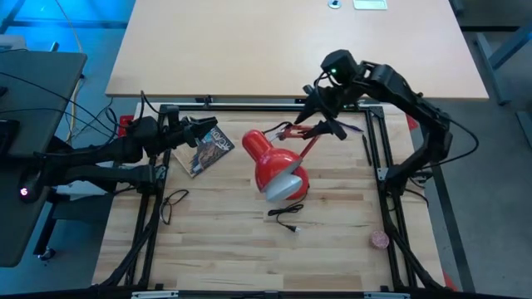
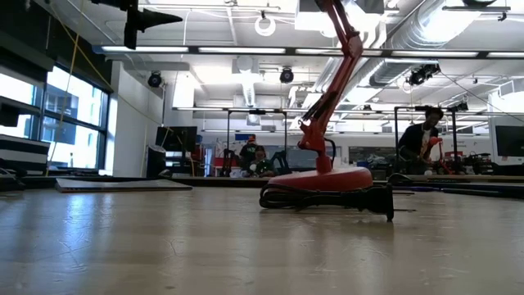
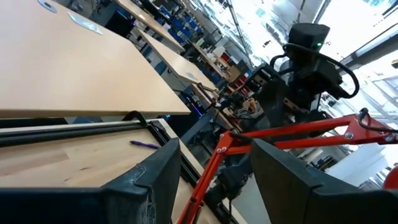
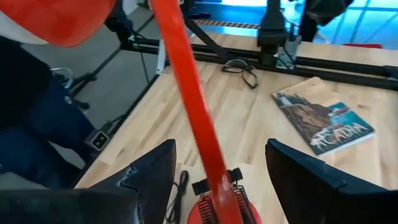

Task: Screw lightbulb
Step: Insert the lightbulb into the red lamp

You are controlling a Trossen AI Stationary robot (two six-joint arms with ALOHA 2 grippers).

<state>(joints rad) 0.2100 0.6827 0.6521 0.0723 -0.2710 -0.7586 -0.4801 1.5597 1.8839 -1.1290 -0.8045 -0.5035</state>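
A red desk lamp stands mid-table. Its jointed arm (image 1: 306, 148) rises from the base (image 2: 323, 180), and its red shade (image 1: 278, 173) shows a pale mouth (image 1: 288, 189). I see no separate lightbulb in any view. My right gripper (image 1: 324, 124) is open at the far side, its fingers on either side of the lamp's arm (image 4: 193, 118) without touching it. My left gripper (image 1: 208, 133) is open and empty above a book at the left; in its wrist view (image 3: 214, 155) it faces the lamp's arm (image 3: 280, 130).
A book (image 1: 206, 149) lies at the left and glasses (image 1: 174, 203) lie nearer the front. The lamp's black cord and plug (image 1: 287, 218) trail in front of the shade. A small pink round thing (image 1: 380, 239) lies at the right front. A black frame (image 1: 249, 106) borders the table.
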